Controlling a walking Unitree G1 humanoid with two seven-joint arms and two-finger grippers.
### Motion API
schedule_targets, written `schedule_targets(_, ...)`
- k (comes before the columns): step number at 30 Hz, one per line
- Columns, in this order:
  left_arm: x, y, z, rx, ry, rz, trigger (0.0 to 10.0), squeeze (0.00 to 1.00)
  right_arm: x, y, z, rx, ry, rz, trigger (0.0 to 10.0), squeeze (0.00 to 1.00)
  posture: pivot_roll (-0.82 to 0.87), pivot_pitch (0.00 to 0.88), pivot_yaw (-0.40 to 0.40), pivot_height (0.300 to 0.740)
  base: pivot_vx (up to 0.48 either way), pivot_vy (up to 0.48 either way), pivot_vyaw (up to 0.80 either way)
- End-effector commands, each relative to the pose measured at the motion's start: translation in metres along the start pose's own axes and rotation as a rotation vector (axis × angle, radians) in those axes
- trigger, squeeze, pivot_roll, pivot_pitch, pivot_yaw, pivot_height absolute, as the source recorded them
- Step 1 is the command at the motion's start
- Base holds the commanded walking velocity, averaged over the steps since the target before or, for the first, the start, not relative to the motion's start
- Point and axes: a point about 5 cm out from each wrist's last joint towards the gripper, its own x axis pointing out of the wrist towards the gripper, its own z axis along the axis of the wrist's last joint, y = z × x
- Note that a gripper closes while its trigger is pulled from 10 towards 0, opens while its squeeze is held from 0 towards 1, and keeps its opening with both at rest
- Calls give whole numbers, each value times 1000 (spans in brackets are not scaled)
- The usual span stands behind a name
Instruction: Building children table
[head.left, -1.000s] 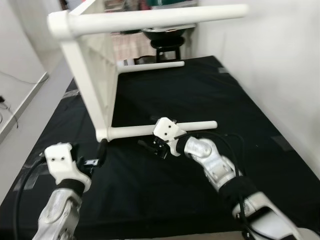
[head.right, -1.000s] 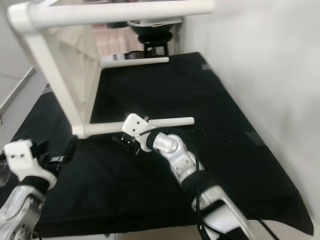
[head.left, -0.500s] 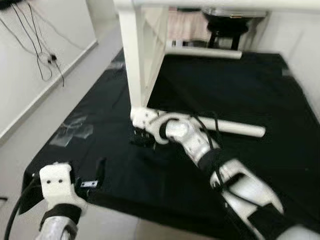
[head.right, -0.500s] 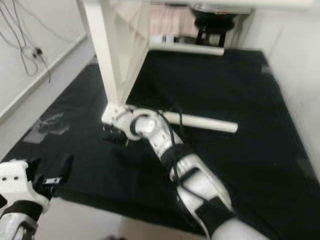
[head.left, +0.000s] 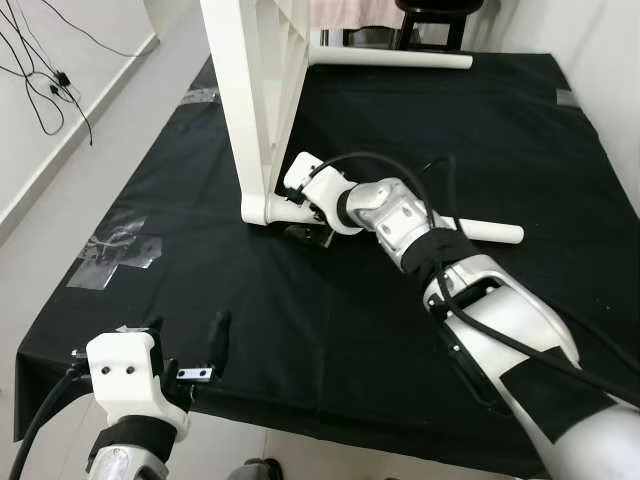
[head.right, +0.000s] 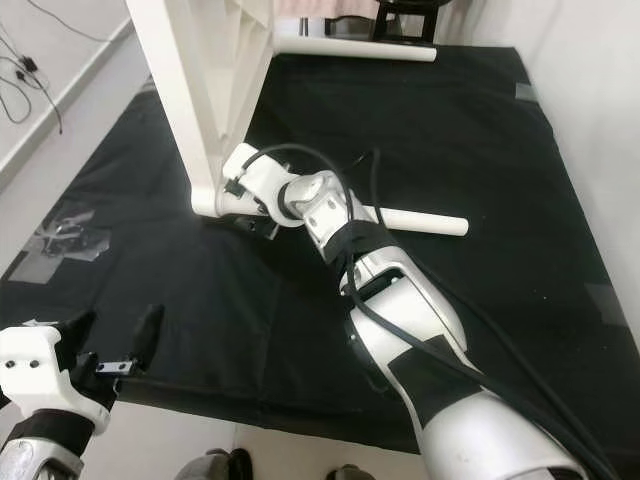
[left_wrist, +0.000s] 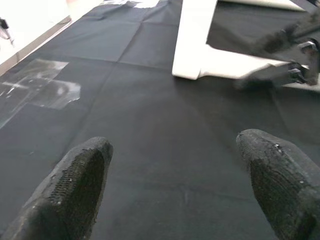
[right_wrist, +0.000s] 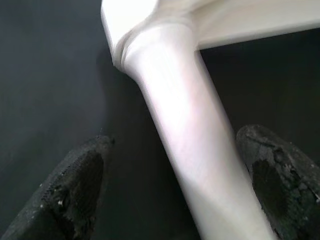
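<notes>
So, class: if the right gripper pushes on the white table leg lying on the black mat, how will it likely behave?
The table leg looks round and smooth, so fingers may slip on it. It is joined at the corner of the white table frame, so it probably won't roll free. The right gripper straddles it with fingers open; the side-standing frame might tip.

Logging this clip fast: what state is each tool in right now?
Left tool: open, empty, over the black mat.
Right tool: open, fingers either side of the white table leg, not clamped.

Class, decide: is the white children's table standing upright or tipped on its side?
Tipped on its side. The white table has its top standing vertical, and one leg lies flat along the black mat.
</notes>
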Motion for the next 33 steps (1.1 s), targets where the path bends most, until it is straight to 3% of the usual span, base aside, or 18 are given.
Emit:
schedule_targets(1, -3, -1, -1, -10, 19, 5, 10000, 0, 4, 8, 2, 4, 69, 52, 10000, 0, 99, 250, -28, 740, 0, 0, 0)
schedule_targets(4, -4, -4, 0, -18, 18, 0, 10000, 0, 14, 26, 2, 8, 159, 81, 10000, 0, 92, 254, -36, 740, 0, 0, 0)
schedule_targets(11, -5, -8, 2, -24, 14, 0, 10000, 0, 17, 31, 4, 44, 175, 73, 10000, 0, 89, 260, -50, 740, 0, 0, 0)
schedule_targets(15, -6, -10, 3, -32, 12, 0, 10000, 0, 15, 30, -2, -4, 225, 95, 10000, 0, 90, 266, -62, 740, 0, 0, 0)
schedule_targets(16, -7, -11, 3, -34, 12, 1, 10000, 0, 14, 29, -4, -28, 247, 108, 9098, 0, 90, 266, -62, 740, 0, 0, 0)
schedule_targets(17, -7, -11, 3, -37, 12, 2, 10000, 0, 13, 28, -7, -56, 270, 125, 6235, 0, 84, 267, -67, 740, 0, 0, 0)
schedule_targets(22, -7, -11, 3, -40, 12, 4, 10000, 0, 11, 25, -10, -81, 296, 131, 6235, 0, 82, 266, -67, 740, 0, 0, 0)
schedule_targets(24, -7, -11, 3, -43, 12, 4, 10000, 0, 9, 22, -12, -79, 307, 105, 10000, 0, 81, 264, -65, 740, 0, 0, 0)
schedule_targets(25, -7, -11, 3, -43, 12, 4, 10000, 0, 9, 20, -13, -80, 313, 94, 9725, 0, 81, 262, -63, 740, 0, 0, 0)
schedule_targets(26, -7, -12, 3, -43, 13, 3, 10000, 0, 8, 19, -14, -78, 319, 86, 7922, 0, 81, 262, -63, 740, 0, 0, 0)
schedule_targets(28, -7, -12, 3, -43, 13, 3, 10000, 0, 8, 19, -14, -78, 319, 86, 7922, 0, 81, 262, -63, 740, 0, 0, 0)
schedule_targets(29, -7, -12, 3, -43, 13, 2, 10000, 0, 8, 19, -16, -80, 328, 85, 4471, 0, 80, 262, -62, 740, 0, 0, 0)
schedule_targets(30, -7, -12, 3, -43, 13, 2, 10000, 0, 8, 19, -16, -80, 328, 85, 4471, 0, 80, 262, -62, 740, 0, 0, 0)
schedule_targets(31, -7, -12, 3, -43, 13, 2, 10000, 0, 8, 19, -18, -91, 340, 89, 784, 0, 79, 260, -61, 740, 0, 0, 0)
schedule_targets(32, -7, -12, 3, -43, 14, 1, 10000, 0, 8, 19, -21, -94, 351, 90, 0, 0, 79, 259, -59, 740, 0, 0, 0)
schedule_targets(33, -6, -12, 3, -43, 14, 0, 10000, 0, 7, 18, -22, -96, 357, 92, 0, 0, 79, 259, -60, 740, 0, 0, 0)
